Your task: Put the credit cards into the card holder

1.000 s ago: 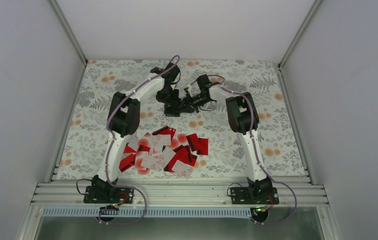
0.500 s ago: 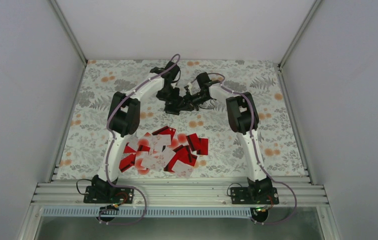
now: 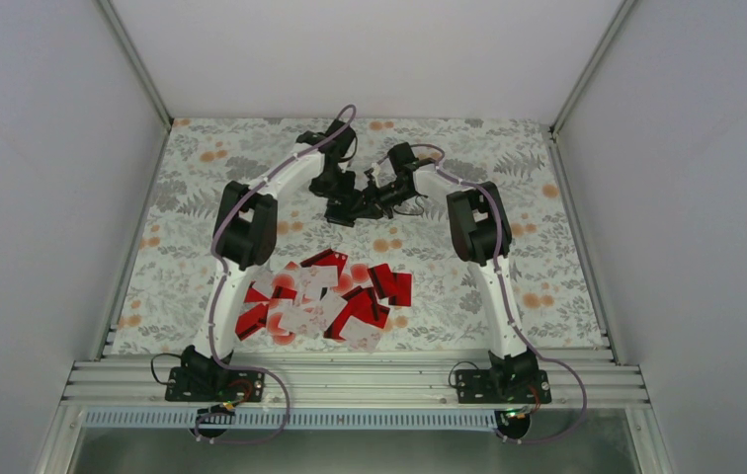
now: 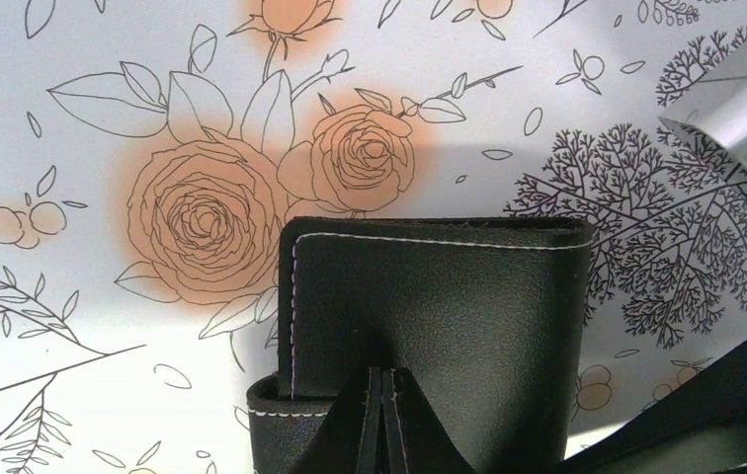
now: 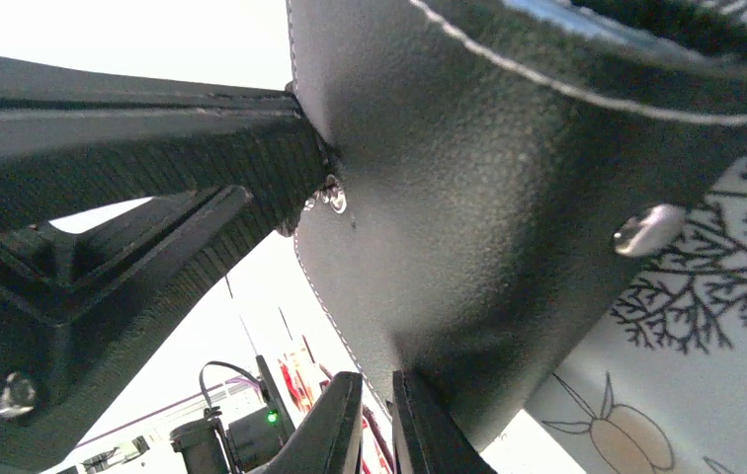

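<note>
Floral-print surface, white with orange roses and grey leaf outlines. Two white-and-black robot arms, left and right, both reach to the far middle of it, and their tips meet there.

Credit cards: loose overlapping pile of thin flat rectangles, some bright red with a dark stripe, some white/pale pink with red marks. They lie flat on the surface, well behind both claws, back toward the arm bases. None is in either claw.

Card holder: small black grained-leather folding wallet with white stitching along its edges. It sits right at the tips of both claws, between them, above the printed surface. In the left wrist view it fills the space just ahead of the left claw, with its open edge farthest from the tips.

Left claw: fully closed, fingertips pressed together, touching the card holder's outer face. In the right wrist view one left finger meets the holder's side edge.

Right claw: nearly closed, only a thin slit left, and the holder's stitched lower edge runs down into that slit.

Small round metal snap stud on the holder's outer face, ahead of the right claw and to its right.
</note>
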`<state>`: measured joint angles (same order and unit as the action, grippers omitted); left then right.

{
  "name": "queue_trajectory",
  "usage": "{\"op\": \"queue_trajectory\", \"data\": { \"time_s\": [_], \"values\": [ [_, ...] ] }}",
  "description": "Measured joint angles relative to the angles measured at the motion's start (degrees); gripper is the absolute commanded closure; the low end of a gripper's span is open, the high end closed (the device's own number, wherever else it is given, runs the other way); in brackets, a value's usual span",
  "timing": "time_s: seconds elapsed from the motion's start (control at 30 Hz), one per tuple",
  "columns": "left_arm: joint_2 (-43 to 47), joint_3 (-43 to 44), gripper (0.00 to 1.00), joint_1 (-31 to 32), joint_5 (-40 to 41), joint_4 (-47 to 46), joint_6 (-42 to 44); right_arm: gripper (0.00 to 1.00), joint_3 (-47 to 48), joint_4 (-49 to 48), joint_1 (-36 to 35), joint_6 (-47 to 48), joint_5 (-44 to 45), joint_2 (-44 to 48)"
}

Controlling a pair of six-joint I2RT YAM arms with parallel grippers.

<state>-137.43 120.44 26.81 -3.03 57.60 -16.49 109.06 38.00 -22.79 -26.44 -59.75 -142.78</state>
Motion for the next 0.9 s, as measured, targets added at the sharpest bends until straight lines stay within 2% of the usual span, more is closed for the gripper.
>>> {"op": "queue_trajectory", "data": {
  "time_s": [0.9],
  "values": [
    [0.37, -1.97, 0.97, -0.44, -2.21, -3.45, -0.09, 0.91, 0.00, -0.11, 0.26, -1.62, 0.24, -0.11]
  ]
}}
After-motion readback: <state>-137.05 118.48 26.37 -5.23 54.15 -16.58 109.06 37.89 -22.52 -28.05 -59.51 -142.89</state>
